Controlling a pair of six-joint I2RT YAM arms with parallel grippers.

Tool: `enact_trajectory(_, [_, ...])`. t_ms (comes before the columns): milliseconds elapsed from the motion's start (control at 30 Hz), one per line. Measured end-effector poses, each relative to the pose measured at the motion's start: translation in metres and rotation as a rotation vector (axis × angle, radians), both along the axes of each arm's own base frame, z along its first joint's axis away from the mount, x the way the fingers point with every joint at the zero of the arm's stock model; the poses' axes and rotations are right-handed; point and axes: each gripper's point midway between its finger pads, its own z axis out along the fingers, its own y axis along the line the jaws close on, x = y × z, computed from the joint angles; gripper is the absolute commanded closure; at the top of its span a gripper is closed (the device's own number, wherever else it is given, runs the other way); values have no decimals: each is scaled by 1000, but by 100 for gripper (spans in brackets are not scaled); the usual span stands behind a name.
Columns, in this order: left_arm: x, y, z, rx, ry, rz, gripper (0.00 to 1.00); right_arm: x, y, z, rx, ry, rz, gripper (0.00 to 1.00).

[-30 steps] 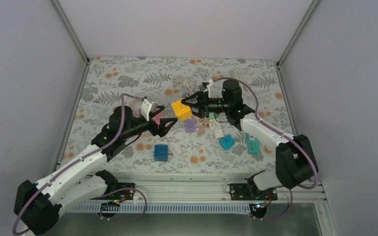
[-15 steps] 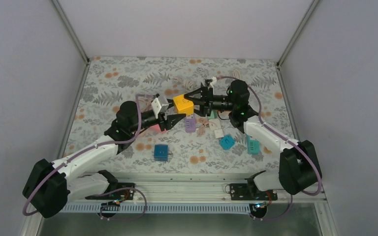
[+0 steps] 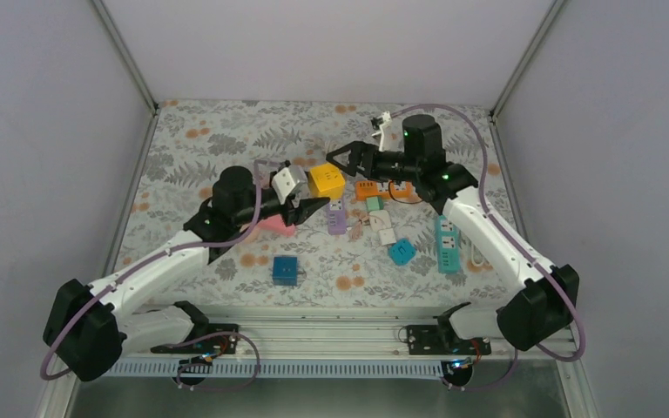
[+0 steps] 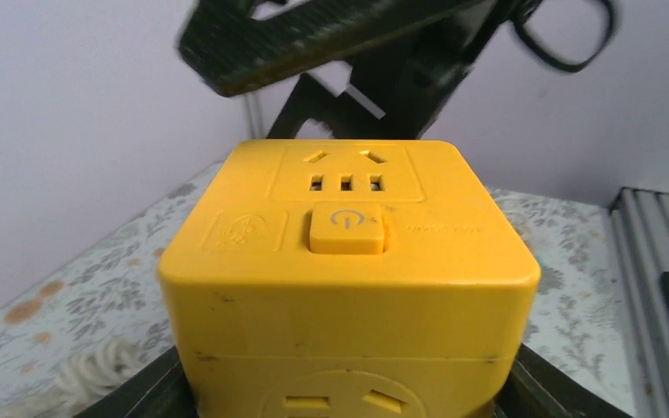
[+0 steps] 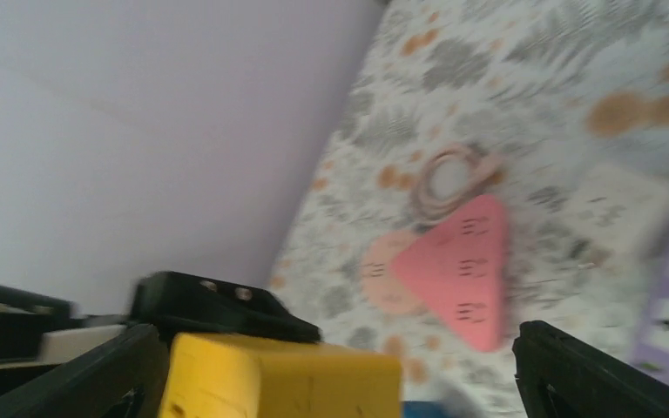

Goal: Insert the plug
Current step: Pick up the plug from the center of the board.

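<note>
A yellow socket cube (image 3: 326, 181) hangs above the table's middle, with my left gripper (image 3: 316, 193) shut on its lower sides. In the left wrist view the cube (image 4: 348, 261) fills the frame, sockets and a power button on top, and a dark finger (image 4: 144, 396) shows at its bottom corner. My right gripper (image 3: 349, 160) stands open just right of the cube, apart from it. In the right wrist view the cube (image 5: 279, 379) sits low between wide-spread fingers (image 5: 78, 374). I cannot pick out the plug among the small parts on the table.
On the flowered table lie a pink triangular socket (image 3: 274, 224), a blue cube (image 3: 285, 270), a purple strip (image 3: 337, 222), an orange strip (image 3: 381, 188), a teal strip (image 3: 447, 245), a teal cube (image 3: 401, 252) and a white cable coil (image 3: 318, 144).
My left gripper reached in and shut on the yellow cube. My right gripper let go of it, opened wide and drew back up and toward the table's far side.
</note>
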Motion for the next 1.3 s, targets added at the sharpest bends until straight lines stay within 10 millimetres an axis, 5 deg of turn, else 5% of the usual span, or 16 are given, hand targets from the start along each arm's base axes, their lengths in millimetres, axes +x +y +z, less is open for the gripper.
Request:
enact_trajectory(100, [12,-1,-2,52,-2,37,65,5,-11,-4,-147,-92,-57,0])
enact_trajectory(300, [23,1,-16,148,5,70,65,-17,-4,-14,-348,-173,-26,0])
enact_trajectory(500, [26,1,-27,202,6,71,64,-26,9,-21,-422,-196,10,2])
enact_trajectory(733, [26,1,-35,235,0,60,64,-22,17,-55,-498,-112,9,20])
enact_trajectory(967, [24,-1,-40,254,-1,35,63,-19,18,-58,-512,-79,-19,17])
enact_trajectory(1067, [23,-1,-40,260,2,32,62,-17,20,-61,-512,-68,-18,27])
enact_trajectory(1167, [24,0,-44,269,11,36,56,-16,22,-63,-506,-53,-21,39])
enact_trajectory(1300, [26,1,-44,271,18,50,39,-15,23,-63,-504,-51,-31,42])
